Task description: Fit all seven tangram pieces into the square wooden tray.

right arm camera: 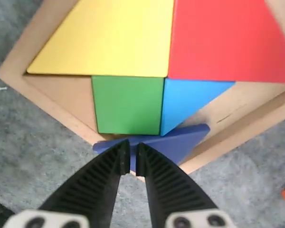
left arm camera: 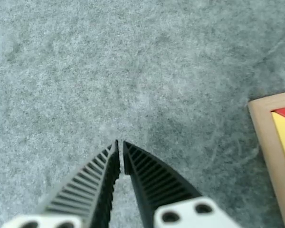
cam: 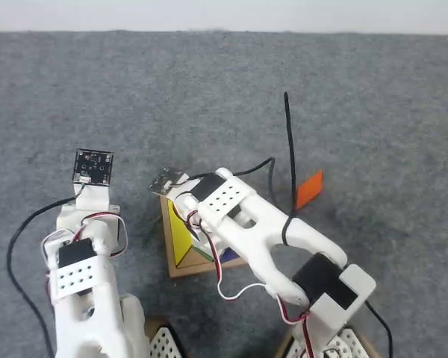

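The square wooden tray [right arm camera: 19, 78] holds a yellow triangle [right arm camera: 109, 38], a red triangle [right arm camera: 223, 38], a green square [right arm camera: 128, 104] and a light blue triangle [right arm camera: 185, 102]. A dark blue piece [right arm camera: 173, 142] lies tilted across the tray's rim, partly in the tray. My right gripper [right arm camera: 132, 145] is shut, with its tips at this piece's edge. In the high view the right arm [cam: 239, 216] covers most of the tray [cam: 168, 257]. An orange piece [cam: 308, 189] lies on the carpet to the tray's right. My left gripper [left arm camera: 119, 142] hangs shut and empty over bare carpet, left of the tray's corner [left arm camera: 268, 137].
Grey carpet covers the whole table. A black cable [cam: 290, 149] rises from the right arm near the orange piece. The left arm [cam: 78, 272] stands at the tray's left. Open carpet stretches toward the far side.
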Controlling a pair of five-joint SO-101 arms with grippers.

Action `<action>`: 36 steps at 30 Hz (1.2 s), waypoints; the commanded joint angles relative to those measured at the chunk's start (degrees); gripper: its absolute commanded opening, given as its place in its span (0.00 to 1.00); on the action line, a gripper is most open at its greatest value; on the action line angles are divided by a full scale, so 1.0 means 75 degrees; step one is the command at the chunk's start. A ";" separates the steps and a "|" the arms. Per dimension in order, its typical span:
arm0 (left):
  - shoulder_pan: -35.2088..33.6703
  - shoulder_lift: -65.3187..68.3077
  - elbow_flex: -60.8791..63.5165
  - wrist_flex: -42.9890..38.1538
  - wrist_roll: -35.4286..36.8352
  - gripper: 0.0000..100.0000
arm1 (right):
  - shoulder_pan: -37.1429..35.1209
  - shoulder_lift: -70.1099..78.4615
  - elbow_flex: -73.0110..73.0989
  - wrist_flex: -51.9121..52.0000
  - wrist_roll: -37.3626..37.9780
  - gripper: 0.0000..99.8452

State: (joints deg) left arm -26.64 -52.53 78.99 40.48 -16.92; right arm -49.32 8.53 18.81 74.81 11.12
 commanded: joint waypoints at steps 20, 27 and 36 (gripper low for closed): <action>-0.0070 -0.0188 -0.0041 -0.0152 -0.0094 0.01 | -0.0205 -0.0756 0.1242 -0.1155 -0.0082 0.03; -0.0070 -0.0188 -0.0041 -0.0152 -0.0094 0.01 | -0.0217 -0.0557 0.0469 -0.0358 -0.0094 0.03; -0.0070 -0.0188 -0.0041 -0.0152 -0.0094 0.01 | 0.1295 -0.3417 0.0516 0.0533 -0.0012 0.03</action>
State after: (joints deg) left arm -26.64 -52.70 79.08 40.48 -16.92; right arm -46.68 -8.09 25.14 77.19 11.12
